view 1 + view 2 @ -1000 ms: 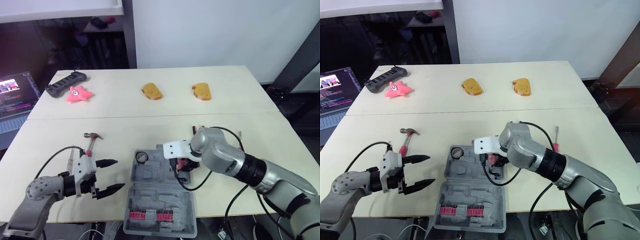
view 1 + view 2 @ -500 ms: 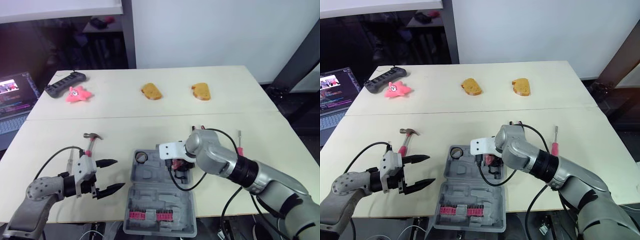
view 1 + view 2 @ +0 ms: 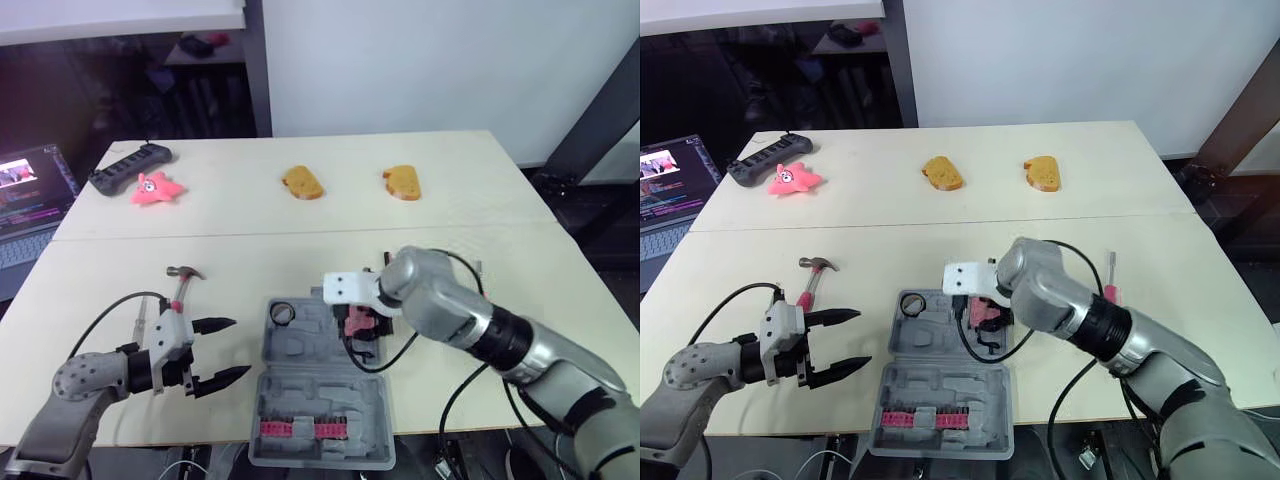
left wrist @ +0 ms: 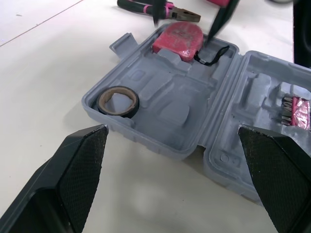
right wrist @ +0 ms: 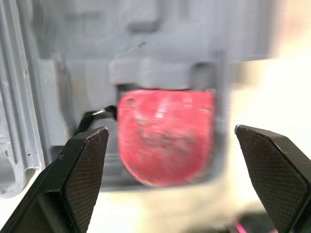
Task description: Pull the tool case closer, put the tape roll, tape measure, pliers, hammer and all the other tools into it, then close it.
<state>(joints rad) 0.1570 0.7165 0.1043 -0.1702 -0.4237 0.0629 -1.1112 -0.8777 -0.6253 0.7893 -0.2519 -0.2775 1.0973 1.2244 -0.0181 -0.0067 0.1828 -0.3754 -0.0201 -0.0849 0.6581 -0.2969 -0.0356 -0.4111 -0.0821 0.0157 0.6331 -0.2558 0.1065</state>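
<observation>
The grey tool case [image 3: 318, 390] lies open near the table's front edge. A black tape roll [image 3: 282, 314] sits in its far left pocket, and the red tape measure [image 4: 177, 38] rests in the pocket at the far right. My right gripper [image 3: 361, 334] hovers open just over the tape measure [image 5: 165, 136], its fingers either side and apart from it. My left gripper [image 3: 236, 348] stands open left of the case, holding nothing. The hammer [image 3: 182, 281] lies on the table beyond it. Pliers [image 4: 160, 8] lie behind the case, and a screwdriver [image 3: 478, 286] to the right.
A row of pink bits [image 3: 300, 430] is in the case's near half. Two bread pieces [image 3: 302, 183] [image 3: 402, 182], a pink star toy [image 3: 157, 187] and a black device [image 3: 130, 165] lie on the far half of the table. A laptop [image 3: 25, 190] stands off the left side.
My right gripper has opened wider over the case, leaving the tape measure seated in its pocket. The left arm has not moved.
</observation>
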